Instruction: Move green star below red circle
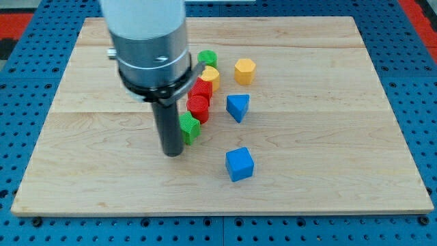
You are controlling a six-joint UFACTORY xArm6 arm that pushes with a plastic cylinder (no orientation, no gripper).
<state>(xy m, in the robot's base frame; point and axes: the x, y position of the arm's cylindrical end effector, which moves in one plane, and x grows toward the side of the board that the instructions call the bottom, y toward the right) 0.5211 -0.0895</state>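
Lab bench: wooden board (307,178) on blue pegboard (410,41)

A single camera is looking down at a slant from the near edge of the wooden board (328,171), facing across it toward the view's top. It is taking in nearly the whole board, with the arm's housing (147,41) looming close and cropped at the top.

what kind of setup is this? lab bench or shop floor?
Probably a lab bench for robot pushing tests: a wooden board on a blue perforated base plate, small coloured blocks like the blue cube, and my tip beside the green star.
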